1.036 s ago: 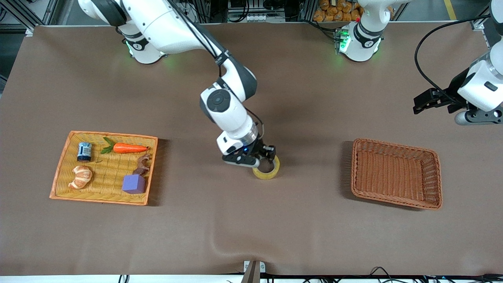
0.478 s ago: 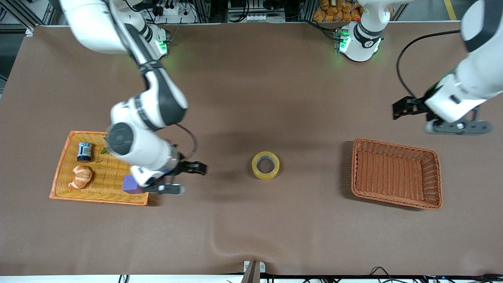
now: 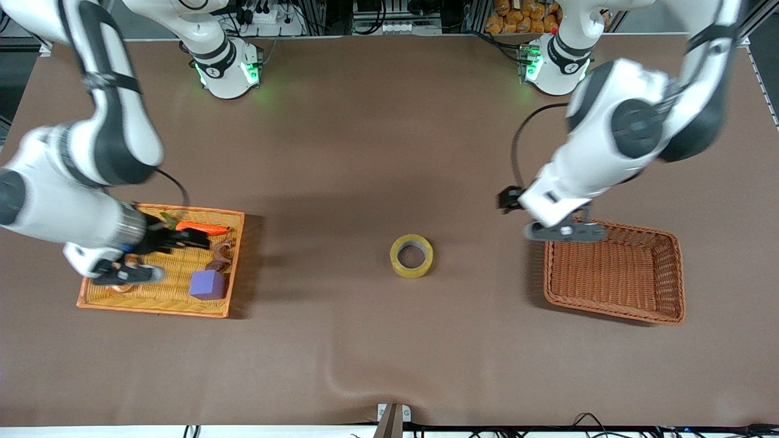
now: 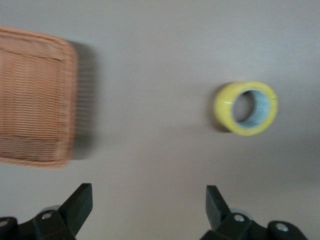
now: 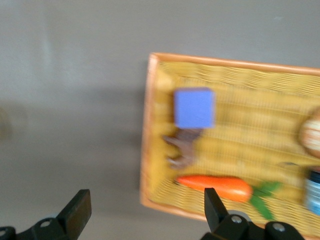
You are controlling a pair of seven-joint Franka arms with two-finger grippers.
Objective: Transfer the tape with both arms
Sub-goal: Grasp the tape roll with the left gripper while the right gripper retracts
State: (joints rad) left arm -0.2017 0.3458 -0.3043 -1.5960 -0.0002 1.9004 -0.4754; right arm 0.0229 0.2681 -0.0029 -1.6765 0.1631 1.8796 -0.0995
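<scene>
The tape (image 3: 412, 255), a yellowish ring with a grey core, lies flat on the brown table mid-way between the yellow tray and the brown basket. It also shows in the left wrist view (image 4: 246, 108). My left gripper (image 3: 508, 199) is open and empty, in the air over the table between the tape and the basket (image 3: 611, 267). In its own view (image 4: 147, 205) only bare table lies between the fingers. My right gripper (image 3: 182, 238) is open and empty over the yellow tray (image 3: 152, 304). In its own view (image 5: 145, 207) it hangs over the tray's edge.
The tray holds a purple cube (image 3: 207, 284), a carrot (image 3: 201, 229), a wooden horse (image 3: 221, 254) and more, partly hidden by the right arm. The right wrist view shows the cube (image 5: 194, 107) and carrot (image 5: 215, 186). The brown basket (image 4: 35, 97) holds nothing.
My right gripper has left the tape and swung away to over the yellow tray. My left arm has swung in from its table end toward the basket and tape. The tape has not moved.
</scene>
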